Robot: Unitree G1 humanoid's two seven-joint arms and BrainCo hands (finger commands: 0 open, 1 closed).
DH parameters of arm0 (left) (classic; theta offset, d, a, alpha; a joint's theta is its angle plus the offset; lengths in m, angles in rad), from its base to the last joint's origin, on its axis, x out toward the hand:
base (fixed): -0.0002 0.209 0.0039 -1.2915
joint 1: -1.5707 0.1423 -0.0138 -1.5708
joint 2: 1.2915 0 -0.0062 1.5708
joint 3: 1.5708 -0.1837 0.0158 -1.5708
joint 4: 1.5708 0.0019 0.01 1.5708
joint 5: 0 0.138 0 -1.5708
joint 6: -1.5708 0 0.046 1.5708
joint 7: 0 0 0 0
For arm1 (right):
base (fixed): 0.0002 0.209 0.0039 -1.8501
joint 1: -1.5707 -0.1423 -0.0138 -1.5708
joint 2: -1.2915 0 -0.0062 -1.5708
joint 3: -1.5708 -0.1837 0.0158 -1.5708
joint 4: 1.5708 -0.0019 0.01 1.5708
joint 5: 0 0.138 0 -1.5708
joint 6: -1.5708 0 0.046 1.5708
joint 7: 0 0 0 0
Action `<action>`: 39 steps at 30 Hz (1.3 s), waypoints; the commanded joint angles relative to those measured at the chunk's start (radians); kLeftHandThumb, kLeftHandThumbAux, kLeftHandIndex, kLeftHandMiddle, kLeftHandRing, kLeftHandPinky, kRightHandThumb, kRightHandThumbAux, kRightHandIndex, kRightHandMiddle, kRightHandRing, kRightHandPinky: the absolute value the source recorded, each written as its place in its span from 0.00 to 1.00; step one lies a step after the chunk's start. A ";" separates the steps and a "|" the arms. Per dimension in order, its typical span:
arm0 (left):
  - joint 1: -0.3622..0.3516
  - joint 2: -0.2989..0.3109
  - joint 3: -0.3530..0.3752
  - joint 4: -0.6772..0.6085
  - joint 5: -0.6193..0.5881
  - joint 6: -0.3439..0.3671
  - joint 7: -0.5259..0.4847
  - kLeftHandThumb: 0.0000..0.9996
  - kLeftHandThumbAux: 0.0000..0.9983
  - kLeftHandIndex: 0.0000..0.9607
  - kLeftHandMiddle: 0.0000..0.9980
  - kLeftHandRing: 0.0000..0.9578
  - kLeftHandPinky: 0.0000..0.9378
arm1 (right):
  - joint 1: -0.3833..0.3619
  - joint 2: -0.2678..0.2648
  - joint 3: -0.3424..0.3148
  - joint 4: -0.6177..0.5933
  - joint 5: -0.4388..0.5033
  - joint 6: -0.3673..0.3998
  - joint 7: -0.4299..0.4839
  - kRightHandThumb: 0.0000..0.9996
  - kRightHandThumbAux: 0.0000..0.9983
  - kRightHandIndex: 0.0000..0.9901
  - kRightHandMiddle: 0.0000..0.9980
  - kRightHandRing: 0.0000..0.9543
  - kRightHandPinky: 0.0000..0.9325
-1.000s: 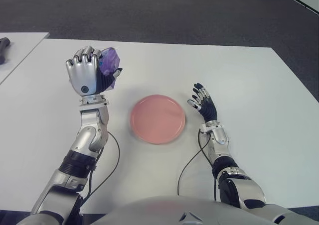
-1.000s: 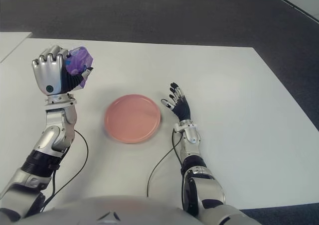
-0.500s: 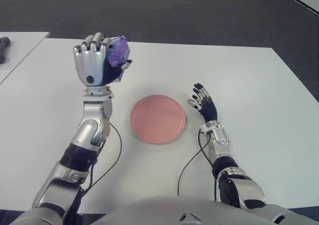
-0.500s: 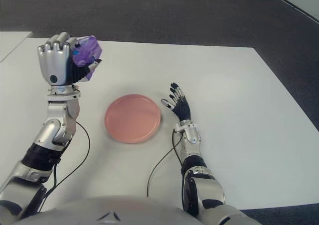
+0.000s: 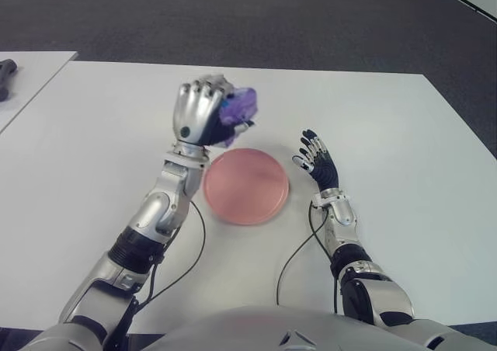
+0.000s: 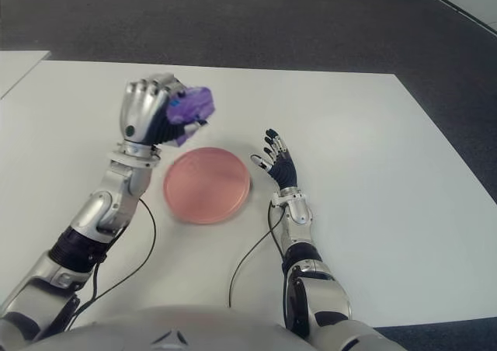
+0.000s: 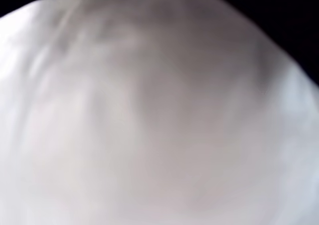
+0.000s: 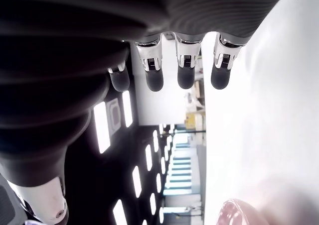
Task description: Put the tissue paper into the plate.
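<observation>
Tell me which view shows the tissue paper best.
The left eye view: the purple tissue paper sticks out clearly from the closed left hand, raised near the pink plate. The right eye view shows much the same. The left wrist view shows it only as a close blur, and the right wrist view doesn't show it.

Left hand (image 6: 147, 122) grips purple tissue paper (image 6: 189, 106) above pink plate (image 6: 206, 185), right hand (image 6: 276, 161) beside

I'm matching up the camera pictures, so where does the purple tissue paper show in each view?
Left eye view: tissue paper gripped in the raised left hand, just past the pink plate.
Right eye view: same, tissue paper above the plate's far left edge.
Left wrist view: fills most of the picture, blurred and pale.
Right wrist view: not in it.
Shared landmark: the pink plate, whose edge also shows in the right wrist view.
</observation>
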 commanded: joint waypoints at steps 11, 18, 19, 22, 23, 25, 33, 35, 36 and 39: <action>0.034 0.019 -0.087 0.165 0.001 -0.200 0.015 1.00 0.63 0.78 0.46 0.53 0.84 | 0.127 0.014 -0.010 0.070 0.017 -0.002 -0.004 0.08 0.71 0.04 0.02 0.00 0.05; 0.046 0.033 -0.124 0.203 0.025 -0.238 0.008 1.00 0.63 0.78 0.47 0.53 0.82 | 0.124 0.013 -0.011 0.074 0.017 -0.001 -0.004 0.08 0.71 0.04 0.02 0.00 0.05; 0.050 0.036 -0.129 0.208 0.025 -0.242 0.006 1.00 0.63 0.78 0.47 0.53 0.82 | 0.124 0.013 -0.011 0.074 0.017 -0.001 -0.004 0.08 0.71 0.04 0.02 0.00 0.05; 0.055 0.040 -0.137 0.222 0.029 -0.247 0.002 1.00 0.63 0.78 0.47 0.53 0.82 | 0.123 0.013 -0.011 0.075 0.017 0.000 -0.004 0.08 0.71 0.04 0.02 0.00 0.05; 0.056 0.042 -0.141 0.228 0.034 -0.245 -0.002 1.00 0.63 0.78 0.47 0.52 0.81 | 0.123 0.012 -0.011 0.076 0.017 0.000 -0.004 0.08 0.71 0.04 0.02 0.00 0.05; 0.056 0.044 -0.146 0.238 0.041 -0.242 -0.006 1.00 0.63 0.78 0.47 0.52 0.81 | 0.122 0.012 -0.011 0.077 0.017 0.000 -0.004 0.08 0.71 0.04 0.02 0.00 0.05; 0.062 0.041 -0.163 0.291 0.087 -0.214 0.026 1.00 0.63 0.79 0.47 0.52 0.81 | 0.120 0.012 -0.011 0.079 0.017 0.001 -0.004 0.08 0.71 0.04 0.02 0.00 0.05; 0.064 0.041 -0.167 0.298 0.099 -0.206 0.033 1.00 0.63 0.79 0.47 0.52 0.81 | 0.120 0.012 -0.011 0.079 0.017 0.001 -0.004 0.08 0.71 0.04 0.02 0.00 0.05; 0.065 0.041 -0.170 0.302 0.108 -0.199 0.035 1.00 0.63 0.79 0.47 0.52 0.81 | 0.120 0.012 -0.011 0.079 0.017 0.001 -0.004 0.08 0.71 0.04 0.02 0.00 0.05; 0.067 0.043 -0.177 0.311 0.126 -0.186 0.043 1.00 0.63 0.79 0.47 0.52 0.80 | 0.120 0.012 -0.011 0.080 0.016 0.000 -0.005 0.08 0.71 0.04 0.02 0.00 0.05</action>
